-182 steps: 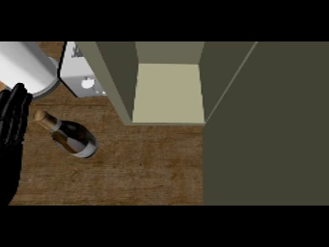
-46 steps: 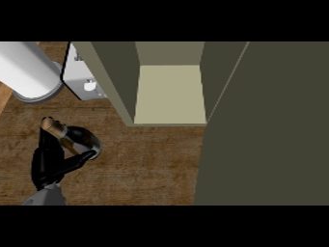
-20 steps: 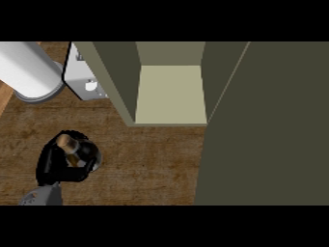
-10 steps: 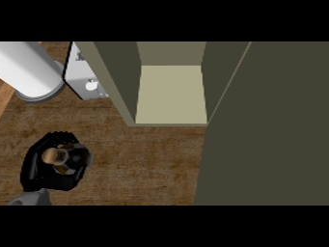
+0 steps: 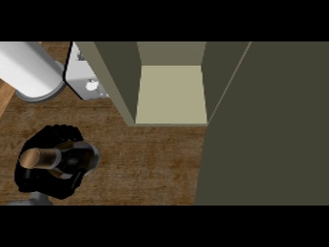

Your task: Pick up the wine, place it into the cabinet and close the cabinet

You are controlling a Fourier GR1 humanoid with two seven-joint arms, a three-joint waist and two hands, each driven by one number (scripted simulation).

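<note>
The open cabinet door [image 5: 274,125] takes up the whole right side of the head view, a broad dark olive panel running from top to bottom. Left of it stands the cabinet [image 5: 117,77] itself, its olive walls framing a pale shelf floor [image 5: 171,94] that lies bare. The brown wooden counter [image 5: 153,159] spreads beneath and in front of the cabinet, with a lighter wood strip along the far left edge. A large white cylinder [image 5: 20,67] slants in from the upper left corner, and just beside it a small white and grey box-shaped appliance [image 5: 85,82] sits against the cabinet's left wall. At lower left, the left hand [image 5: 42,181] is curled around the wine bottle [image 5: 74,159], which is tilted and is seen from above, its brownish cap [image 5: 40,157] pointing to the left. The bottle is well apart from the cabinet opening, over the counter.
</note>
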